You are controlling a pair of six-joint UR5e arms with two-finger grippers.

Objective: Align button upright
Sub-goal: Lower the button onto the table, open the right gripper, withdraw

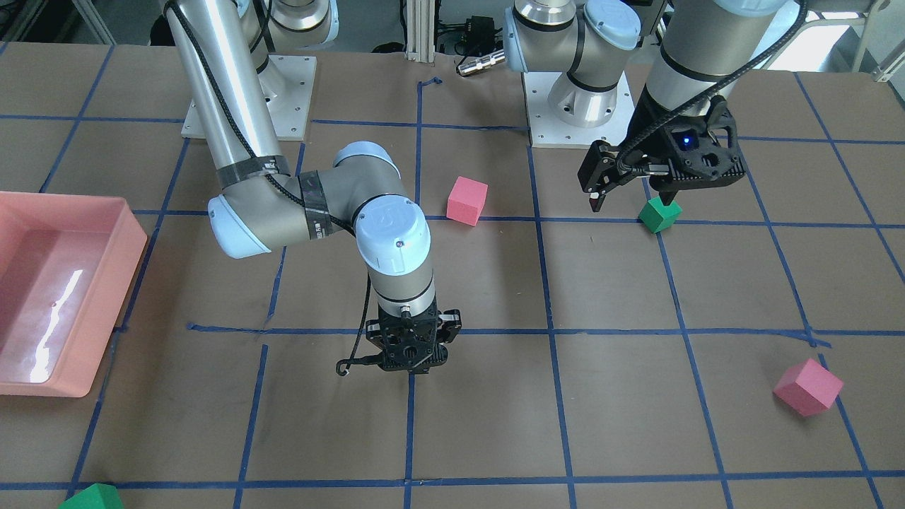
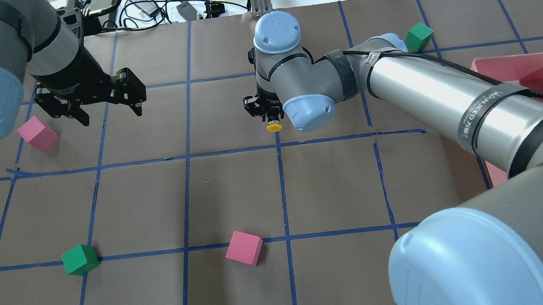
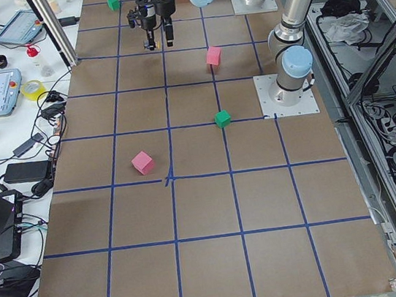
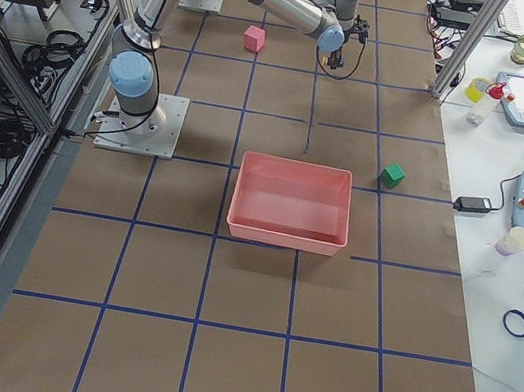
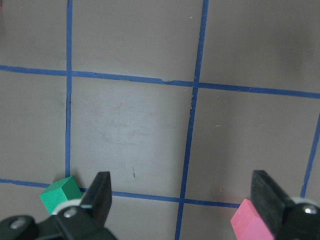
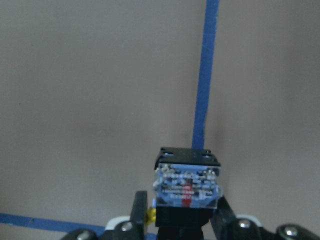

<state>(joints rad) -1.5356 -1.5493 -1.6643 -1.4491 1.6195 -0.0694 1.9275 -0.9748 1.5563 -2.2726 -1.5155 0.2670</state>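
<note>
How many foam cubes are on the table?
4. The far pink cube lies at the left edge, the near green cube at front left, the near pink cube at front middle, the far green cube at back right. Others may be hidden.

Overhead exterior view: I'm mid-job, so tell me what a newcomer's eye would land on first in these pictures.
First the button, its yellow cap bright against the brown table, pinched in the right hand near the middle of the overhead view. Next the left hand, wide open and empty, held above the table on the robot's left. Then the big pink tray at the table's right end.
</note>
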